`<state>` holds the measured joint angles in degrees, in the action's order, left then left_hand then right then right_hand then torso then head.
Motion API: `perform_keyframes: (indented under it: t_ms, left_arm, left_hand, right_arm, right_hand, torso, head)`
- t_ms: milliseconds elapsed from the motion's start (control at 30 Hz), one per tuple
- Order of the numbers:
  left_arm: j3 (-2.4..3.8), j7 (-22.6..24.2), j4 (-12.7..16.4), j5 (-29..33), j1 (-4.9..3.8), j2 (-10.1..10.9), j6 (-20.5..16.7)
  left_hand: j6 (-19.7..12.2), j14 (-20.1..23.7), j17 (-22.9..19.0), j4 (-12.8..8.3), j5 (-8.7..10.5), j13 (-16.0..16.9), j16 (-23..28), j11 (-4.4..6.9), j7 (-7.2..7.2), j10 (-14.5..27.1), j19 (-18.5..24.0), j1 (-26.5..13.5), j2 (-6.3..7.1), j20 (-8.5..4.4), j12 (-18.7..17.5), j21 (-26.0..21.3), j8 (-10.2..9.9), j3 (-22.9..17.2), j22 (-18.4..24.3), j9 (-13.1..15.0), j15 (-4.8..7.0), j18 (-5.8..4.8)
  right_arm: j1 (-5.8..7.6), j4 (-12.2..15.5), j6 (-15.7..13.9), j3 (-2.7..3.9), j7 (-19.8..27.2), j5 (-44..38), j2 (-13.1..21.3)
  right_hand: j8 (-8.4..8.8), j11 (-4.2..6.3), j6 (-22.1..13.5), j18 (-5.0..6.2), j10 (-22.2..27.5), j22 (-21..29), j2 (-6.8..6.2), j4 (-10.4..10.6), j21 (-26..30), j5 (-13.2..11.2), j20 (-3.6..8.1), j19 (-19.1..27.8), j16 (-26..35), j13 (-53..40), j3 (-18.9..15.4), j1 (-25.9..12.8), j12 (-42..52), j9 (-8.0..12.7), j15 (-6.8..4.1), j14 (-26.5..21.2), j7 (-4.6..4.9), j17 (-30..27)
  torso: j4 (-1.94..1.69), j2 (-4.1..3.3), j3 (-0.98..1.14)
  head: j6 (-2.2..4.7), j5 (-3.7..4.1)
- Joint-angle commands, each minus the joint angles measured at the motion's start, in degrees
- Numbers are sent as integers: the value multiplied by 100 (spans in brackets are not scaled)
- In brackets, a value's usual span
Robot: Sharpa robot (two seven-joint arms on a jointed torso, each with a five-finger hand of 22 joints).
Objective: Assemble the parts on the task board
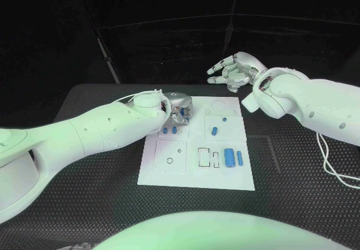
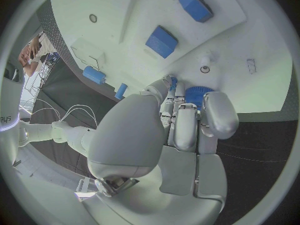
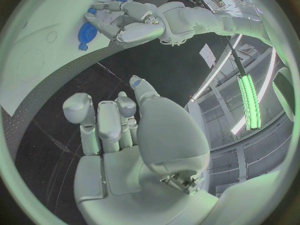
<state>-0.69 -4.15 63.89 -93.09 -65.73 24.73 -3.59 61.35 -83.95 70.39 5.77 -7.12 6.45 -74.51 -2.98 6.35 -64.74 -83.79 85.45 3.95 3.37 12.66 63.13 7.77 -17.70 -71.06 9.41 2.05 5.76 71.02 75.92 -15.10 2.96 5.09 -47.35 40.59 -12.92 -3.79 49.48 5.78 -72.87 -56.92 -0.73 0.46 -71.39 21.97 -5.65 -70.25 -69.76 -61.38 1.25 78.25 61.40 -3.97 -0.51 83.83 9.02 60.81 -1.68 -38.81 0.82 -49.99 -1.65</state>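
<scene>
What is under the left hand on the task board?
Under the left hand sits a round blue part on the task board, at the fingertips. The fingers cover its near side, so contact is unclear.

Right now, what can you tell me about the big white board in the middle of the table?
The white board is a flat, upright rectangle lying on the black table. It looks like smooth plastic, with square and round outlines marked on it. Small blue pieces lie on it, some long and rounded, some blocky. The left hand reaches over its far left corner, fingers down by a round blue piece. The right hand hangs beyond the far edge, not touching it.
</scene>
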Motion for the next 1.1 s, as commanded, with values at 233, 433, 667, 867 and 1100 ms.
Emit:
perform_keyframes:
  t_ms: [233,433,667,867,1100]
  left_arm:
    - [-9,98,59,-31,20,57,-37]
    - [-1,133,246,-30,25,188,-271]
    - [107,147,507,-29,31,366,-458]
    - [231,146,699,-29,48,533,-560]
    - [304,104,870,-29,68,783,-496]
  left_hand:
    - [80,-248,-54,-150,2,-49,-52,-44,59,-150,-102,-98,52,64,-200,92,-119,-345,-95,-26,-60,-95]
    - [77,-240,-85,-196,5,-66,-53,-70,87,-170,-100,-159,115,84,-283,144,-162,-453,-146,-41,-84,-103]
    - [96,-236,-101,-211,6,-70,-52,-76,95,-193,-99,-197,141,92,-313,169,-172,-497,-170,-43,-90,-106]
    - [107,-233,-115,-225,7,-72,-48,-79,100,-207,-101,-215,161,95,-332,189,-178,-524,-188,-44,-93,-108]
    - [130,-229,-127,-235,10,-72,-48,-81,105,-233,-100,-246,181,99,-350,198,-181,-554,-200,-44,-94,-107]
  right_arm:
    - [10,11,34,4,48,-5,-4]
    - [10,-3,35,4,52,-5,0]
    - [10,-23,33,4,61,-5,1]
    - [10,-31,35,4,65,-5,4]
    - [9,-33,38,4,69,-5,12]
  right_hand:
    - [-12,25,-30,100,11,-6,15,-5,30,22,21,-19,20,-6,41,-34,35,4,-36,51,-14,6]
    - [-18,25,-24,100,7,-8,15,-6,29,23,22,-22,19,-10,48,-36,42,3,-37,54,-15,10]
    - [-18,25,-24,100,6,-8,15,-6,29,23,22,-22,19,-10,49,-36,42,3,-37,54,-15,10]
    - [-21,26,-21,100,6,-8,15,-7,30,23,22,-23,19,-10,52,-36,43,3,-37,54,-15,11]
    - [-21,26,-21,100,6,-8,15,-7,30,23,22,-23,19,-10,52,-36,43,3,-37,54,-15,11]
  torso:
    - [-6,3,-6]
    - [-9,5,-3]
    - [-9,2,-2]
    - [-14,2,-2]
    - [-8,-1,-6]
  head:
    - [-1,-11]
    - [-1,-27]
    - [-1,-55]
    - [-1,-77]
    - [-1,-100]
